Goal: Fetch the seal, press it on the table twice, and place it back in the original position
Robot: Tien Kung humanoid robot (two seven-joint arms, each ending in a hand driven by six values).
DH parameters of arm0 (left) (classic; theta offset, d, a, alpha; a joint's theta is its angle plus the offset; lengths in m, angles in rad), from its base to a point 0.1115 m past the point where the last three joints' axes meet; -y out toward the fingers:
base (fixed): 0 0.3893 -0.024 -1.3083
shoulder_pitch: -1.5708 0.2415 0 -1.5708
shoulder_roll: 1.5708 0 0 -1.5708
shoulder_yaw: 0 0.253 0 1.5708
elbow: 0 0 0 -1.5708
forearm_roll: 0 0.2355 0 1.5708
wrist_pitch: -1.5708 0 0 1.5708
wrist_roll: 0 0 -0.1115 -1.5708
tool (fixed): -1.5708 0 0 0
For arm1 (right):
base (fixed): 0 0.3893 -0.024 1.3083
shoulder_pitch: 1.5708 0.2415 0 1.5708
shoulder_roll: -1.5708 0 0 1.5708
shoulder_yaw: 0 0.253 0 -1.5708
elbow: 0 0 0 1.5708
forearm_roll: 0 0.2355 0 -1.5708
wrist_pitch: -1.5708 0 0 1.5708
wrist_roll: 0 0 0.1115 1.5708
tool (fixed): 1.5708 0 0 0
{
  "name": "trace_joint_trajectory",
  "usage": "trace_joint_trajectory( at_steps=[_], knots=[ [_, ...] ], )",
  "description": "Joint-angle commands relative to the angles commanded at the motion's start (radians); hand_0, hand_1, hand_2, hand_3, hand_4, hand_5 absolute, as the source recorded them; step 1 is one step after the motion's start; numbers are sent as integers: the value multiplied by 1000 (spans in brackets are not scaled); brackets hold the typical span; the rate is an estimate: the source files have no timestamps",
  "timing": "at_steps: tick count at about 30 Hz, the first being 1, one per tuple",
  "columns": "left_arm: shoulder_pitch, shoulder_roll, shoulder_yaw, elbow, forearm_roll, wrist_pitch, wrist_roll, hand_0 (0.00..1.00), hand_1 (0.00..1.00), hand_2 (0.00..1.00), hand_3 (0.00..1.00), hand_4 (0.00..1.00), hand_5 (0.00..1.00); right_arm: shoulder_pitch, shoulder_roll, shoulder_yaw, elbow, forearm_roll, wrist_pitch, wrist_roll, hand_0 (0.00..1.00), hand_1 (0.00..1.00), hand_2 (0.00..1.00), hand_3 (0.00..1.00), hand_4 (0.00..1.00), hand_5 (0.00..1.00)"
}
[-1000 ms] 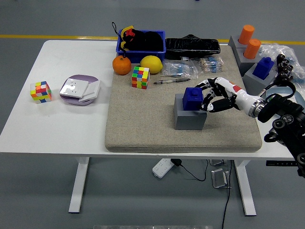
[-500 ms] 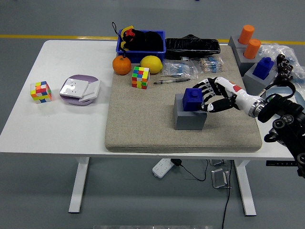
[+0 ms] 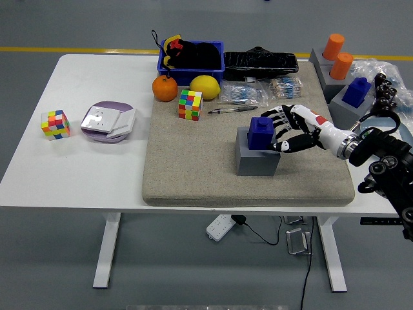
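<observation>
Head view: right hand reaches from the right, fingers curled around blue seal, apparently gripping it | seal sits on or just above the grey block, contact unclear | block on beige mat on white table

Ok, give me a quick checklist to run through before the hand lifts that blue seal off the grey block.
1. Right hand at the blue seal: ok.
2. Fingers firmly closed around the seal: cannot tell.
3. Seal sitting upright on the grey block: ok.
4. Free mat space left of the block for pressing: ok.
5. Pen and cube clear of the lift path: ok.
</observation>
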Motion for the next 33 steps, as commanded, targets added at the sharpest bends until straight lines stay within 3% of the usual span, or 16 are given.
trace_joint_trajectory(
  at_steps=[5,6,11,12,17,18,33],
  knots=[
    [0,1,1,0,0,0,0,817,817,788,837,806,415,-1,0,1,-4,-14,-7,13,674,752,757,791,926,2],
    [0,1,2,0,-1,0,0,816,817,788,837,807,415,-1,0,2,-6,-20,-8,16,829,824,811,834,970,2],
    [1,2,4,-1,-1,0,0,816,817,788,837,807,415,-4,-1,4,-13,-29,-12,26,829,824,811,834,970,2],
    [1,2,5,-1,-1,0,0,817,816,788,837,807,415,-5,-1,5,-13,-31,-12,29,918,894,885,916,998,128],
    [1,3,7,-1,-2,0,0,817,816,788,837,807,415,-8,-3,9,-10,-32,-9,38,918,894,885,916,998,128],
    [1,3,8,-1,-3,0,0,817,816,789,837,807,414,-9,-4,10,-9,-32,-8,39,940,914,902,939,998,175],
    [1,2,6,-1,-1,-1,0,817,816,788,837,806,413,-12,-5,10,5,-5,-11,54,921,900,897,928,998,175]
  ],
)
